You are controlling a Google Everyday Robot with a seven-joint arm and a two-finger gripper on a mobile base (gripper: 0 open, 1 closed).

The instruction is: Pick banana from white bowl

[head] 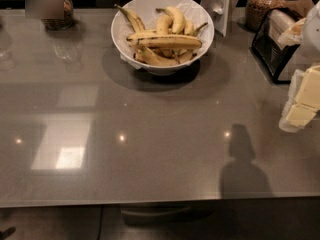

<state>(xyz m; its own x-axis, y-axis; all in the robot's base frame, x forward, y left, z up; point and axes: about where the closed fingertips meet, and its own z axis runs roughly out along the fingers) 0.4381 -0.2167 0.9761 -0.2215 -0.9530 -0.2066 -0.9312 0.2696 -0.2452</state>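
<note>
The white bowl (204, 38) stands on the grey table at the back centre and holds several bananas. The banana (167, 41), long, nearly straight and with dark streaks, lies across the top of the pile, pointing left to right. Shorter curved bananas lie behind and under it. My gripper (301, 103) shows at the right edge as pale yellow and white parts above the table. It is well to the right of the bowl, nearer the front, and holds nothing that I can see.
A black wire rack (272, 51) stands at the right, behind the gripper. A glass jar of brown contents (265, 4) and a white upright stand (218, 4) are behind the bowl. A glass jar (57, 18) sits back left. The table's front edge (150, 203) runs along the bottom.
</note>
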